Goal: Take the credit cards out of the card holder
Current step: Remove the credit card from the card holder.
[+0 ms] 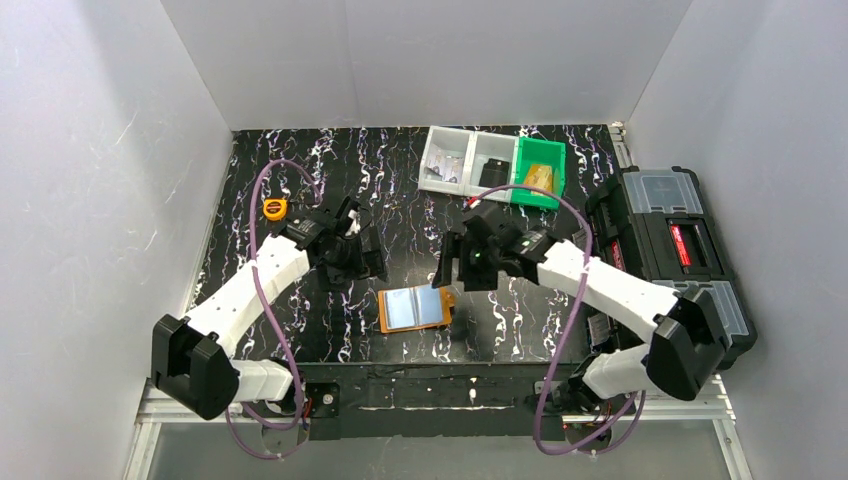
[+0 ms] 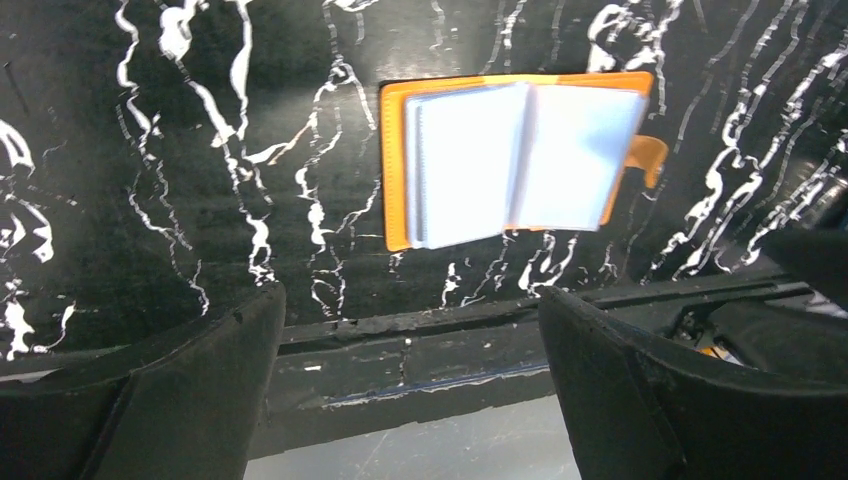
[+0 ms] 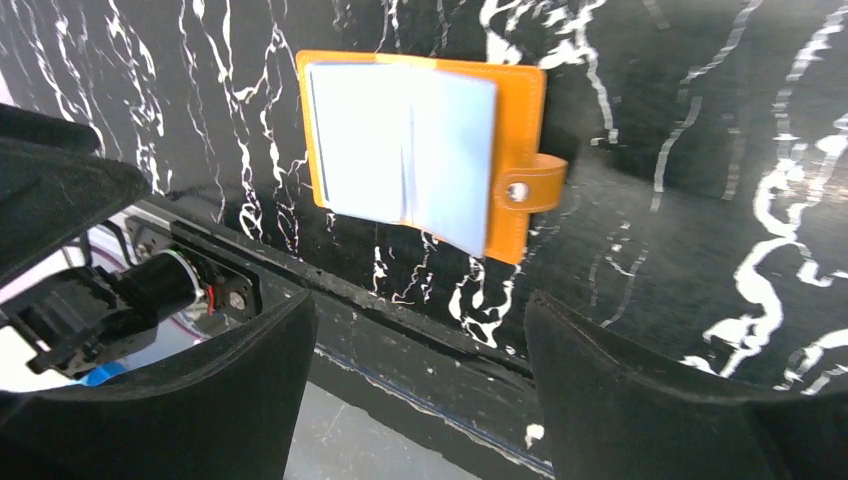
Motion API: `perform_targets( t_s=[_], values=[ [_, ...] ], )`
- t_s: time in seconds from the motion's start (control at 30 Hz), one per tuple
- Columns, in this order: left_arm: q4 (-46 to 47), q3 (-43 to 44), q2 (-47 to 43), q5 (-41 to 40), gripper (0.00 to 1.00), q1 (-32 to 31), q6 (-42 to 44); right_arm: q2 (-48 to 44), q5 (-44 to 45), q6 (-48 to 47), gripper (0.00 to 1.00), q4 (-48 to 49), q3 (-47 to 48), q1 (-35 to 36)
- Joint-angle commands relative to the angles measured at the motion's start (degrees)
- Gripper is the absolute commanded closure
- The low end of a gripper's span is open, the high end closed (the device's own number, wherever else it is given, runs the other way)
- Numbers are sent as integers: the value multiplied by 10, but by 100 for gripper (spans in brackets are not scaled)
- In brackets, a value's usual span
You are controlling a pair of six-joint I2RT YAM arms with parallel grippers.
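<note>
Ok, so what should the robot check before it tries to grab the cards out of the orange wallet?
1. Card holder lies open and flat on the table, its closure tab undone: ok.
2. Left gripper is open and empty: ok.
3. Right gripper is open and empty: ok.
4. Both grippers are off the holder, touching nothing: ok.
5. Credit cards are out of the pockets: not ok, they sit inside.
6. A card edge sticks out to pinch: cannot tell.

I can't count the credit cards (image 2: 470,165) in the card holder (image 2: 393,200), it's all pale blur. Stuff in the bins (image 1: 471,160) at the table (image 1: 300,180) far edge is too tiny.
</note>
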Motion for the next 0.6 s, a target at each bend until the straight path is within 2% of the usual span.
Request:
perform_targets(
  t_s=[0.0, 0.27, 0.57],
  values=[
    [-7, -28, -31, -34, 2, 13, -19, 57, 42, 34, 18, 36, 30, 62],
    [-4, -69, -46, -14, 2, 57, -7, 205, 71, 22, 20, 9, 129, 126],
    [8, -81, -43, 5, 2, 69, -4, 308, 74, -2, 21, -27, 207, 151]
  ],
)
